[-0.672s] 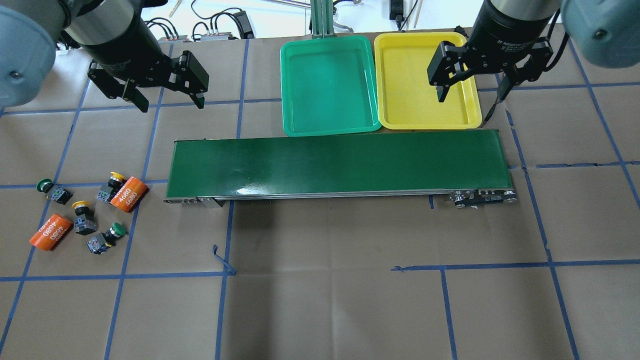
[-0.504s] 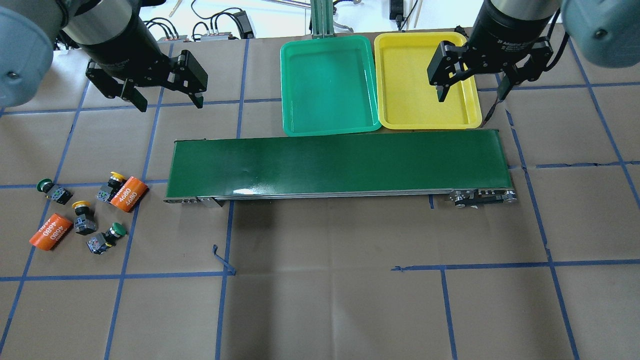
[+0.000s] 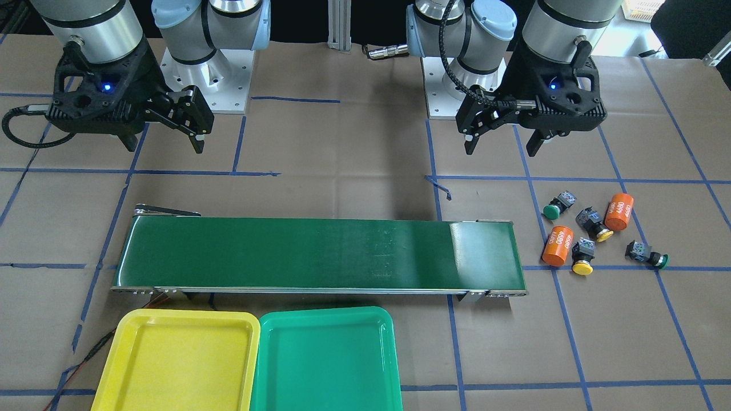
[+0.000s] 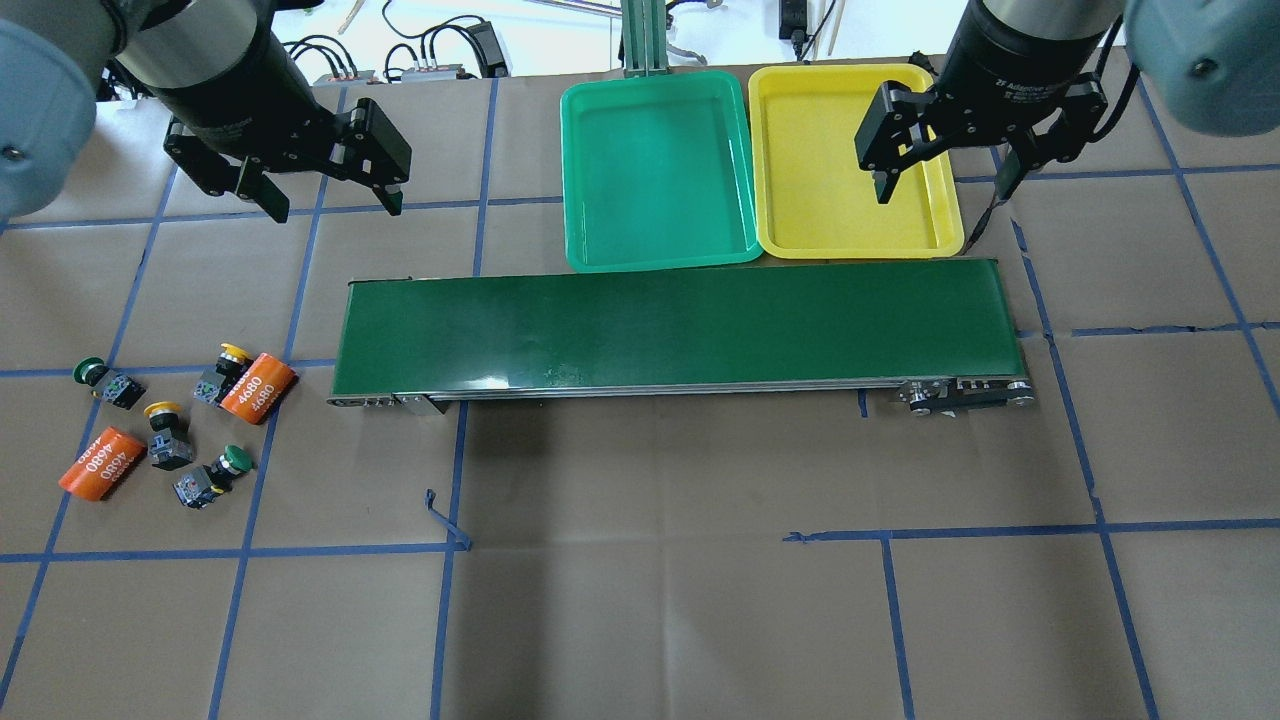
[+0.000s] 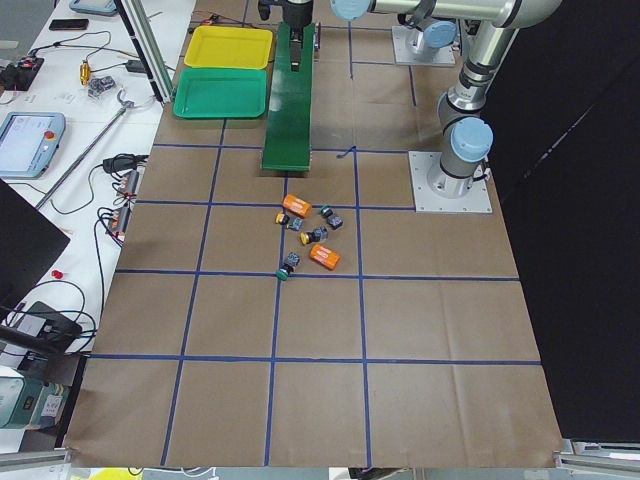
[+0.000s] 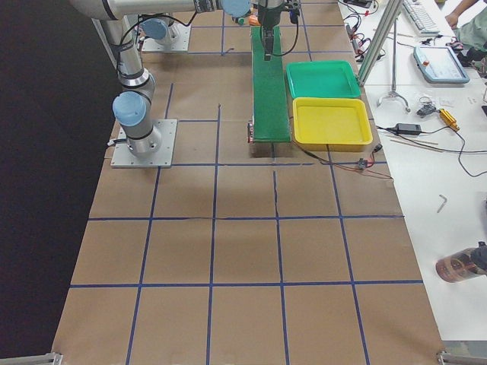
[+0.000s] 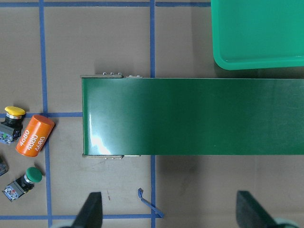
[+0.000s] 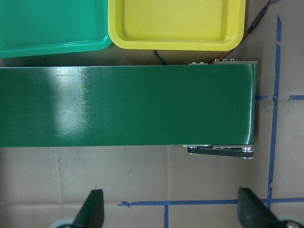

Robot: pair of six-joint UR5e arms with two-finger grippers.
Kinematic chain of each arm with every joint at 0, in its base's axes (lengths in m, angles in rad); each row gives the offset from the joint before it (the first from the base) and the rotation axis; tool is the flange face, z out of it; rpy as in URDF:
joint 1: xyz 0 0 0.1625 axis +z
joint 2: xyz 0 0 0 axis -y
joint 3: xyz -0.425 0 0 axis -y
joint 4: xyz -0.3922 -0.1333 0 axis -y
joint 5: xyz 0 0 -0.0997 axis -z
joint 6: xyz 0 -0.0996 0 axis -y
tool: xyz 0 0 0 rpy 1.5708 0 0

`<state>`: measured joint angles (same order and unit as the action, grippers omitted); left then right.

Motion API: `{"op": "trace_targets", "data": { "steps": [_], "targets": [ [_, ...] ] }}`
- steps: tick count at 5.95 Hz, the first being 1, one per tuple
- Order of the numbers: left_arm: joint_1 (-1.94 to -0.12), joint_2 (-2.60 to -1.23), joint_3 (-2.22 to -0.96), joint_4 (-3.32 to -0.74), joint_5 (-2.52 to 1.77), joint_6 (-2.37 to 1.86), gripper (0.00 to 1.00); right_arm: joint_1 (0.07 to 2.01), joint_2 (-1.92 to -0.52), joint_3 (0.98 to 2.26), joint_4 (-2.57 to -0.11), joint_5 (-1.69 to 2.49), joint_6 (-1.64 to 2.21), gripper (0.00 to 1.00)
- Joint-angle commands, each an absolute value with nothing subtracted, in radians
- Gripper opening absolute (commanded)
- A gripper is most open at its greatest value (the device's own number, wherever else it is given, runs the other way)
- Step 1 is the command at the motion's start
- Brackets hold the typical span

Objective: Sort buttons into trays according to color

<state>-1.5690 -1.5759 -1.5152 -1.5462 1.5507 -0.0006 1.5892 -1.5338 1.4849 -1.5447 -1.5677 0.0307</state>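
Two yellow-capped buttons [image 4: 225, 368] [image 4: 166, 432] and two green-capped buttons [image 4: 104, 380] [image 4: 214, 474] lie loose on the paper to the left of the belt. The group also shows in the front view [image 3: 582, 258] and partly in the left wrist view [image 7: 12, 121]. The green tray [image 4: 655, 170] and the yellow tray [image 4: 840, 170] sit side by side behind the belt, both with nothing in them. My left gripper [image 4: 333, 207] hangs open and empty, high, behind the belt's left end. My right gripper [image 4: 943, 188] hangs open and empty over the yellow tray's right edge.
A long dark-green conveyor belt [image 4: 670, 325] runs across the middle of the table. Two orange cylinders marked "4680" [image 4: 258, 388] [image 4: 102, 464] lie among the buttons. A thin cable [image 4: 985, 215] trails by the yellow tray. Blue tape lines grid the brown paper.
My left gripper has drifted slightly left and back in the overhead view. The right gripper, the buttons and the trays have not moved.
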Motion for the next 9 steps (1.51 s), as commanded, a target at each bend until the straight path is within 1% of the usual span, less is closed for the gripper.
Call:
{"op": "trace_targets", "data": {
  "steps": [1, 3, 5, 7, 8, 9],
  "targets": [
    [-1.556, -1.578, -1.503, -1.545, 1.545, 0.002, 0.99, 1.589, -1.534, 1.485, -1.545, -1.568, 0.031, 1.0],
    [-1.548, -1.565, -1.52, -1.551, 1.558, 0.021, 0.99, 1.589, -1.534, 1.485, -1.545, -1.568, 0.031, 1.0],
    [-1.449, -1.568, -1.548, -1.543, 1.554, 0.117, 0.99, 1.589, -1.534, 1.485, -1.545, -1.568, 0.031, 1.0],
    [-1.321, -1.566, -1.642, -1.546, 1.572, 0.388, 0.99, 1.589, -1.534, 1.486, -1.545, -1.568, 0.031, 1.0],
    [-1.221, -1.589, -1.693, -1.523, 1.569, 0.537, 0.99, 1.589, -1.534, 1.486, -1.545, -1.568, 0.031, 1.0],
    [-1.165, -1.614, -1.731, -1.473, 1.569, 0.666, 0.98, 1.589, -1.534, 1.486, -1.545, -1.568, 0.031, 1.0]
  ]
}}
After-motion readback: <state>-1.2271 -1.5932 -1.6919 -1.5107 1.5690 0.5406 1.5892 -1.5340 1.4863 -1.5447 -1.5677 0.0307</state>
